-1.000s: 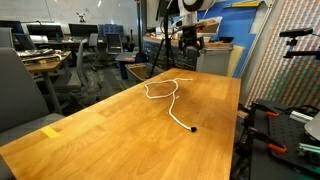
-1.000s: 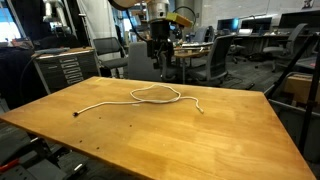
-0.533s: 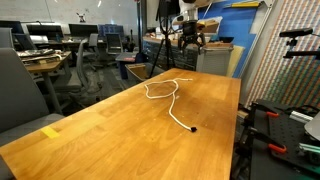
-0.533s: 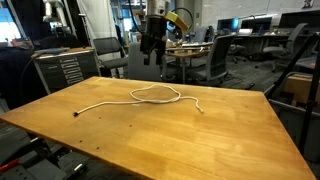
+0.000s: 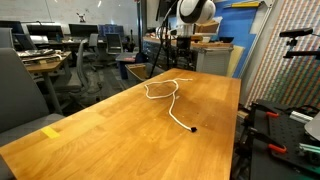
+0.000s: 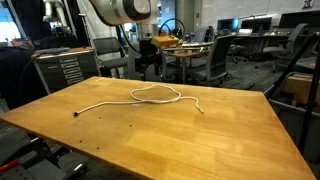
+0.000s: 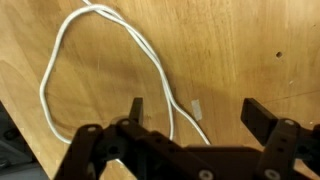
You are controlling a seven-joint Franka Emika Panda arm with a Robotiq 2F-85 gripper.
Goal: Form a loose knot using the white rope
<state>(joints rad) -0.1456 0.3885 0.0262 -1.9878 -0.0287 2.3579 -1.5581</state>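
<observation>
1. Worktop (image 5: 115,145): we see a wide slab of light wood grain, and it carries the task's thing in both exterior views (image 6: 190,145).
2. Arm (image 5: 196,9): we note the white joints high over the far edge of the worktop, behind the rope. In an exterior view the arm (image 6: 118,10) reaches in from the upper left.
3. Grey chair (image 5: 18,95): it stands beside the near corner of the worktop and is only partly in frame.
4. White rope (image 5: 173,109): it lies flat on the far half of the worktop. One open loop sits at the far end, where the strands cross, and a tail runs toward the near edge. In an exterior view the rope (image 6: 105,103) shows the same loop with a tail to either side. In the wrist view the rope (image 7: 165,85) curves in a big oval on the wood.
5. Pincer (image 7: 197,110): the jaws are spread wide and grip nothing. We see rope on the wood below, in the gap between the dark fingers (image 7: 137,108).
6. Yellow tape (image 5: 50,131): a small strip on the near corner, well apart from the rope.
7. Dark tip (image 5: 192,129): it ends the near tail and rests on the wood.
</observation>
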